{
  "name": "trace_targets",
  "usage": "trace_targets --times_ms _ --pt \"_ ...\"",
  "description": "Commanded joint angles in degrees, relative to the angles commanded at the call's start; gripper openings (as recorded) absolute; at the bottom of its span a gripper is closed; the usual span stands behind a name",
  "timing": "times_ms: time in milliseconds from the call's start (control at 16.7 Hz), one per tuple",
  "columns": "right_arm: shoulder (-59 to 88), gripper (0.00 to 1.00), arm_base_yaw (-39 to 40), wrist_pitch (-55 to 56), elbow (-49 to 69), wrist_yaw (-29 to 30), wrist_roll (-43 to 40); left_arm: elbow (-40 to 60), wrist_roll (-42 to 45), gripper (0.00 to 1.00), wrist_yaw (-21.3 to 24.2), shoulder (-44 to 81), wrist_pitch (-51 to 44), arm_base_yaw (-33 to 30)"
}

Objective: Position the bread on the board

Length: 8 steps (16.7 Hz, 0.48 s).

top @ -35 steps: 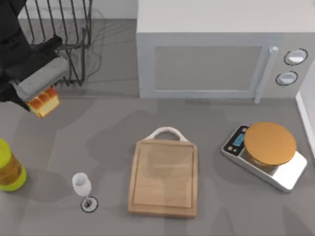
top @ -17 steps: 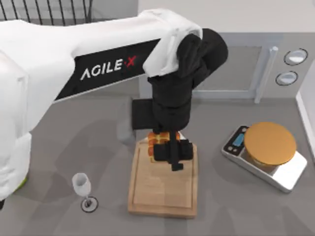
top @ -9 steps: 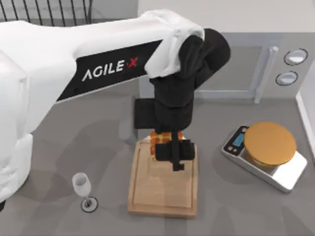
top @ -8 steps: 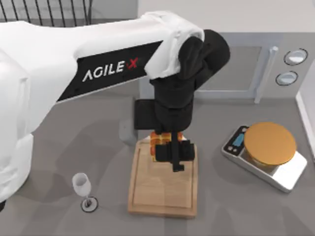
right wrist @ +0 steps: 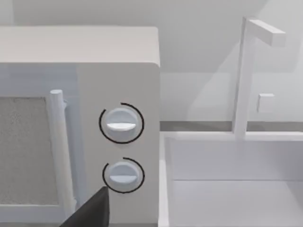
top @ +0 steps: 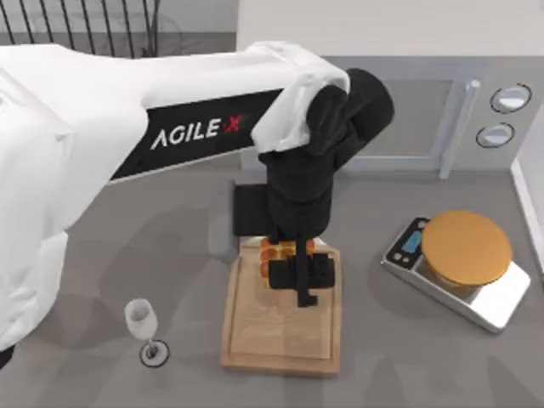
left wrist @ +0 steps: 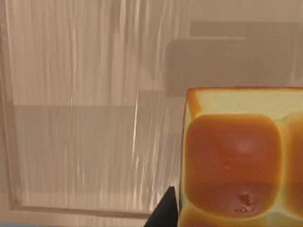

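Most of the bread (top: 274, 252) is hidden under the left gripper (top: 299, 274) in the top view, and only some orange bumps at its 9 o'clock side can be seen. It cannot be told if the bread is touching the board (top: 280, 327). The board's white handle is covered by the black wrist. In the left wrist view the bread (left wrist: 236, 156) is cut off by the picture's edges. The microwave (right wrist: 78, 123) is cut off in the right wrist view.
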<state>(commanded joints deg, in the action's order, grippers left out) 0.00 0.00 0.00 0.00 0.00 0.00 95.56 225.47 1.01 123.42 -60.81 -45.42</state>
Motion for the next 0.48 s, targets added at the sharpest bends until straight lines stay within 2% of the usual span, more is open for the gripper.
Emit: trace_targets --times_ms 480 --pt "0.0 1.00 0.0 0.0 0.0 0.0 0.0 -3.1 0.3 0.00 -0.1 1.1 4.0 0.0"
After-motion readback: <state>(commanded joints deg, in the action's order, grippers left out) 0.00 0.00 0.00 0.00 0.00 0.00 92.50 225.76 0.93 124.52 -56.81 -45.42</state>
